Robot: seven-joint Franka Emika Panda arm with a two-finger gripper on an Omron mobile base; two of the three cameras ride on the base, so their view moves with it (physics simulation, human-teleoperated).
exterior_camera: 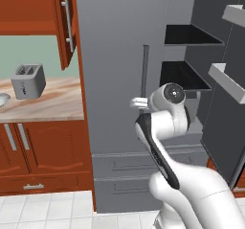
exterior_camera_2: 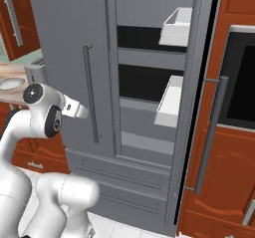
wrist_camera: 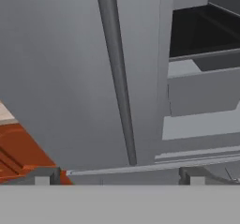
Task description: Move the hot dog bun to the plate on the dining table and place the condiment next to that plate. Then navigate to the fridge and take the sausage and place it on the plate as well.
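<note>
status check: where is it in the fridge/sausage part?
Done: base stands at the fridge, whose right door hangs open on dark shelves.
In hand: nothing; the open gripper faces the closed door's bar handle.
Left: find the sausage, take it, carry it to the plate.

No readable text, labels, brands, numbers or signs anywhere

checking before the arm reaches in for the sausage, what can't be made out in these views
- Sausage: none can be made out; the fridge shelves read as dark slabs in both base views.
- Right door: cut off by the edge in the left base view, so its white bins show in part.
- Lower drawers: closed, contents hidden.
- End effector: open before the bar handle; just its tips show in the hand view.
</note>
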